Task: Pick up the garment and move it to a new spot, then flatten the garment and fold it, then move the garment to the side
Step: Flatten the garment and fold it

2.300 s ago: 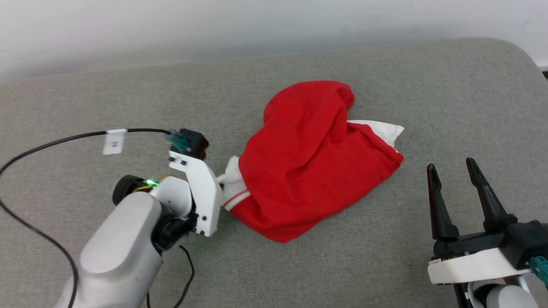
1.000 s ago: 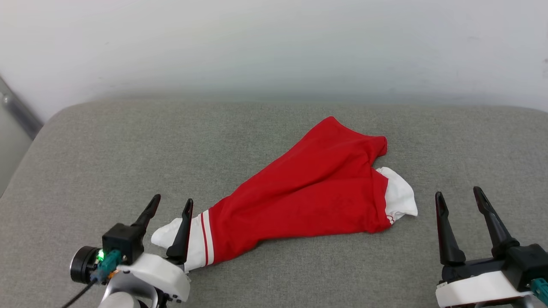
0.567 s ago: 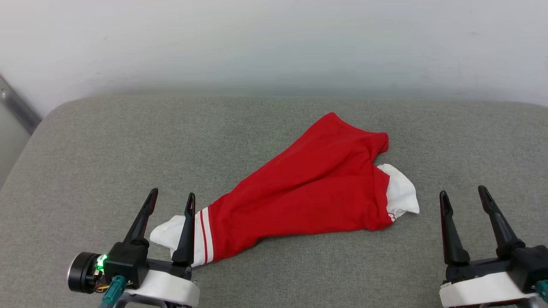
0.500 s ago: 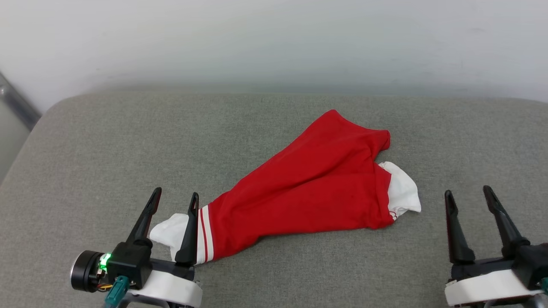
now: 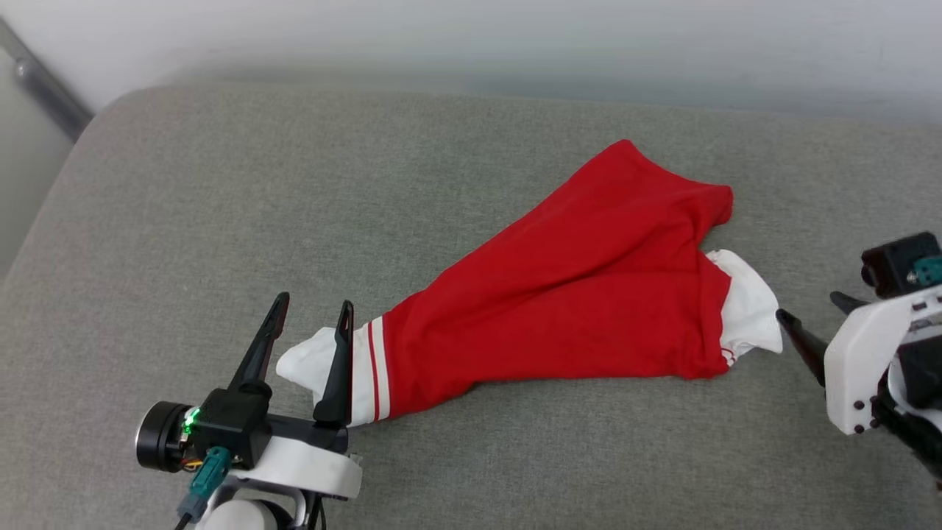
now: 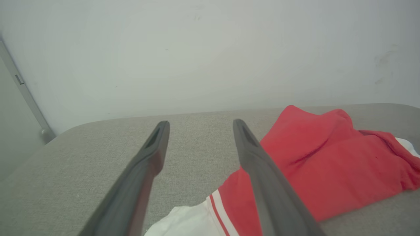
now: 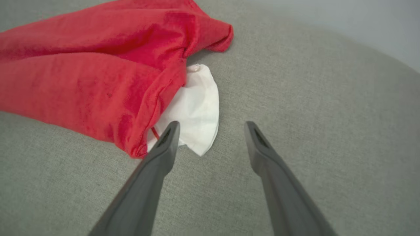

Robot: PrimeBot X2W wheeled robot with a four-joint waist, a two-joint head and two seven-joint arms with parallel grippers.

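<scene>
The garment [image 5: 574, 294] lies on a grey cushion [image 5: 206, 221]. It is drawn out in a long diagonal from the near side, left of the middle, toward the far right. It is mostly plain red cloth in soft folds, and no lettering faces up.

Its near end is a white sleeve with one red stripe [image 5: 364, 368], which lies at the left pincer [image 5: 312, 303]. That pincer's fingers are spread wide and point toward the cushion's far edge. Its right finger crosses the sleeve in the head view. In the left wrist view the sleeve [image 6: 183, 223] sits low between the two fingers, and nothing is pinched. Whether the finger touches the cloth cannot be told.

At the garment's other end a second white sleeve [image 5: 747, 309] pokes out from under the red fold, toward the cushion's right edge. The right pincer [image 5: 807, 305] is turned in toward it, with its fingers spread and empty. In the right wrist view [image 7: 211, 124] one fingertip is at the edge of that sleeve [image 7: 197, 108] and the other is over bare cushion. A pale wall [image 5: 441, 29] stands behind the far edge.
</scene>
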